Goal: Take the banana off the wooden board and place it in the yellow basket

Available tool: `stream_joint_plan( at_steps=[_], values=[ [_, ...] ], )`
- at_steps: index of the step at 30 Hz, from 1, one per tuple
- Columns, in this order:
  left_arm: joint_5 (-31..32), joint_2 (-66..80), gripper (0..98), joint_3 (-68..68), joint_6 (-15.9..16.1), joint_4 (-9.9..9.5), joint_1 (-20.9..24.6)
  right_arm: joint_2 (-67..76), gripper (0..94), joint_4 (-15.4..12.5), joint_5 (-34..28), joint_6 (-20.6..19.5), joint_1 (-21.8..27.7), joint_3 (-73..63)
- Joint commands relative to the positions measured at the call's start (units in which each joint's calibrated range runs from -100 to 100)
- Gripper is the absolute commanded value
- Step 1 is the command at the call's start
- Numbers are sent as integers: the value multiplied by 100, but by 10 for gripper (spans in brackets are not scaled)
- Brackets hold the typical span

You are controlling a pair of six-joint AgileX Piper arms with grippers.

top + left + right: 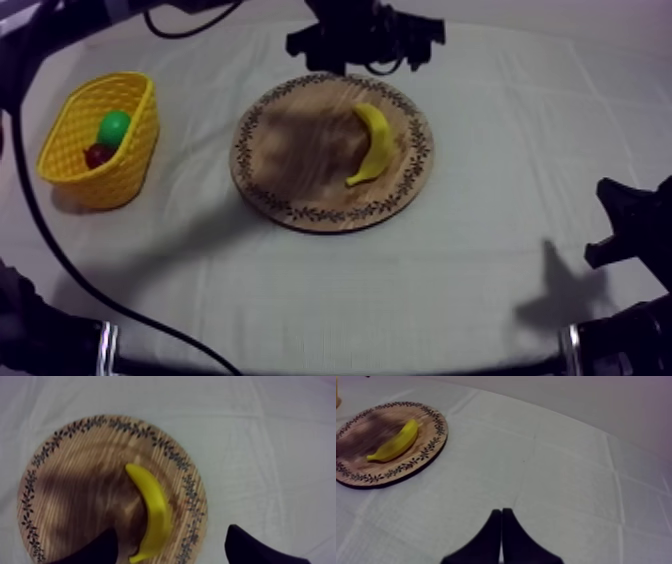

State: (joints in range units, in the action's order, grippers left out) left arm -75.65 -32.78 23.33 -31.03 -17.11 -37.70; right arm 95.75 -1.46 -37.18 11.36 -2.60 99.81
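Lying on the wooden board's (290, 140) right half, the banana (375, 145) runs far-to-near, its curve bulging right. The left hand (171, 531) hovers over it, fingers wide apart. The right hand (502, 516) is narrow, holding nothing. The yellow basket (120, 170) stands well left.

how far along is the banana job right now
Done: nothing yet; the banana lies on the wooden board. In hand: the left claw hangs open over the banana, not closed on it. Left: grip, lift, carry to the yellow basket, which holds a green fruit and a small red fruit, then release. The right claw is shut over the cloth.
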Motion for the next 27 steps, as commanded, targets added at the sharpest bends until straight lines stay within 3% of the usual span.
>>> stream_joint_plan(
  at_steps=[1, 12, 27],
  values=[
    [-112, -222, 791, 47, -1, 44, 12, 0, 3, 2, 0, -1, 0, -3],
    [-508, -1224, 769, 560, 33, 418, 48, 0, 3, 2, 0, -1, 0, -3],
    [-455, -2309, 738, 1586, -50, 522, 134, 0, 3, 2, 0, -1, 0, -3]
  ],
)
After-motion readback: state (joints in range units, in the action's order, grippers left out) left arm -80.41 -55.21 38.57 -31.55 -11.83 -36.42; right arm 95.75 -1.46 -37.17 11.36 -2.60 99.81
